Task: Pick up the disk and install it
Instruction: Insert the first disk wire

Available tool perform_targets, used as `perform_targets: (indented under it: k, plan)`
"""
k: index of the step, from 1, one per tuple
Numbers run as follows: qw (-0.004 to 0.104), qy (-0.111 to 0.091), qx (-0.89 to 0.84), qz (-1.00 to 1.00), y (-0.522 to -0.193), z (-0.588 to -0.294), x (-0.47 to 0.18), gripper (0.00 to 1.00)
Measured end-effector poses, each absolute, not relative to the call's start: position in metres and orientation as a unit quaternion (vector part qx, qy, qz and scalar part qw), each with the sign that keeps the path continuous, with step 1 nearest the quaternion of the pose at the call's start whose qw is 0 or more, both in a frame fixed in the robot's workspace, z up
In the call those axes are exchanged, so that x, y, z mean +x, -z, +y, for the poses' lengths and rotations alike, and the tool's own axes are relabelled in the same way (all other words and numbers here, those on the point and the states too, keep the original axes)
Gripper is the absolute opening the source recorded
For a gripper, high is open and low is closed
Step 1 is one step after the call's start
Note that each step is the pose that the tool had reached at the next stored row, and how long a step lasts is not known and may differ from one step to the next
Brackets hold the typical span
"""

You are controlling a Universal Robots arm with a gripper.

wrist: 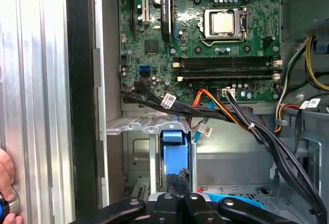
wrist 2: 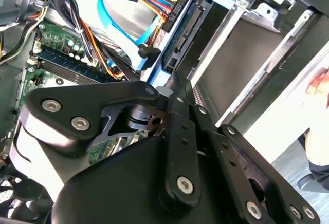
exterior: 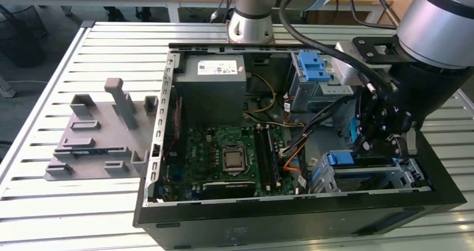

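Disk [wrist: 175,149] edge-on in metal bay [wrist: 134,127], cables [wrist: 241,118] nearby.

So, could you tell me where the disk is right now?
The disk stands in the drive cage of the computer case, low on the exterior view's right, right by the gripper.

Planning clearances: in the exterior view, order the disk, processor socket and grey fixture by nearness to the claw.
1. Blue-framed metal disk, at the claw.
2. Square silver processor socket, board centre.
3. Grey plastic fixture block, table, exterior view's left.
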State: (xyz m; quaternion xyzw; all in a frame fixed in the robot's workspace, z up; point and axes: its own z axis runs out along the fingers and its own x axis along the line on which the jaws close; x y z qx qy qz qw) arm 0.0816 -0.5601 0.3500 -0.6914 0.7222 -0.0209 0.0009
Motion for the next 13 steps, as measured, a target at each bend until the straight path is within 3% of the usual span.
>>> perform_targets:
  k: [13]
  plan:
    - [0.001, 0.021, -0.691, 0.722, -0.353, -0.560, 0.103, 0.11]
